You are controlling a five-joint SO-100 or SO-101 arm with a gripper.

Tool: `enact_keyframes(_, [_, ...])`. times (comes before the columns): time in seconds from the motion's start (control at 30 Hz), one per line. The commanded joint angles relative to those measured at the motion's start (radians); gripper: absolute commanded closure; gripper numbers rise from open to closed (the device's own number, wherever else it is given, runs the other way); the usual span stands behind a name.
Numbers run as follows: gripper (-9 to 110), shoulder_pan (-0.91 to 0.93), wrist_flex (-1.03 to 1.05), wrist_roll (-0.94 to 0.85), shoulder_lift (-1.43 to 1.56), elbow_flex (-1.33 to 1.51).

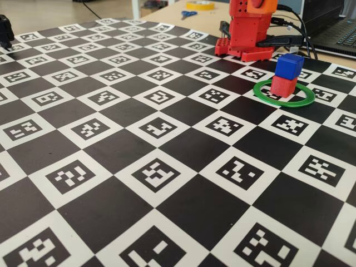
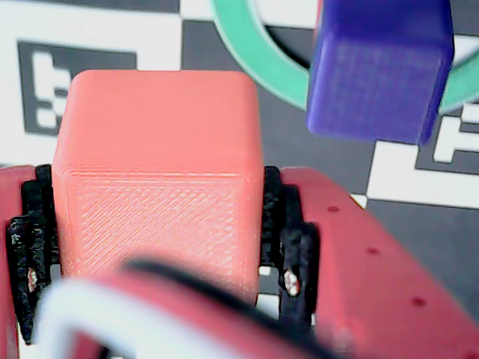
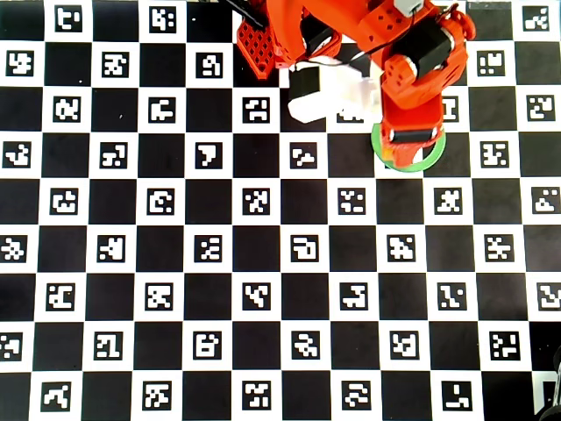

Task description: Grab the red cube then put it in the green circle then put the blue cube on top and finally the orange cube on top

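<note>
Pincer [image 2: 161,247] grips orange cube [image 2: 157,172]; blue cube [image 1: 289,65] sits on red cube [image 1: 283,86] — inside green circle [image 1: 267,97].

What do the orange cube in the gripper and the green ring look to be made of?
Orange cube: likely 3D-printed plastic, matte, with fine crosshatched print lines on its faces in the wrist view. Green ring: thin flat sheet, probably plastic, glossy, catching light.

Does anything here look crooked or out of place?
Slightly. In the fixed view the blue cube sits shifted and twisted on the red cube inside the green circle, overhanging one side. The orange cube sits squarely between the fingers.
</note>
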Motion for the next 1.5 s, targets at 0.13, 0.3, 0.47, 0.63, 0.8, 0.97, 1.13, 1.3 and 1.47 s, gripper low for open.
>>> enact_keyframes(0.13, [93,-0.063,-0.044,0.072,0.061,0.028])
enact_keyframes(0.3, [94,-0.069,-0.055,0.083,0.063,0.044])
enact_keyframes(0.47, [95,-0.095,-0.08,0.095,0.095,0.089])
enact_keyframes(0.63, [94,-0.121,-0.081,0.101,0.123,0.13])
enact_keyframes(0.8, [94,-0.152,-0.077,0.103,0.112,0.156])
enact_keyframes(0.97, [94,-0.195,-0.097,0.112,0.052,0.144])
enact_keyframes(1.13, [94,-0.215,-0.106,0.115,-0.02,0.109])
enact_keyframes(1.3, [93,-0.222,-0.135,0.115,-0.077,0.106])
enact_keyframes(1.47, [93,-0.207,-0.16,0.123,-0.112,0.104])
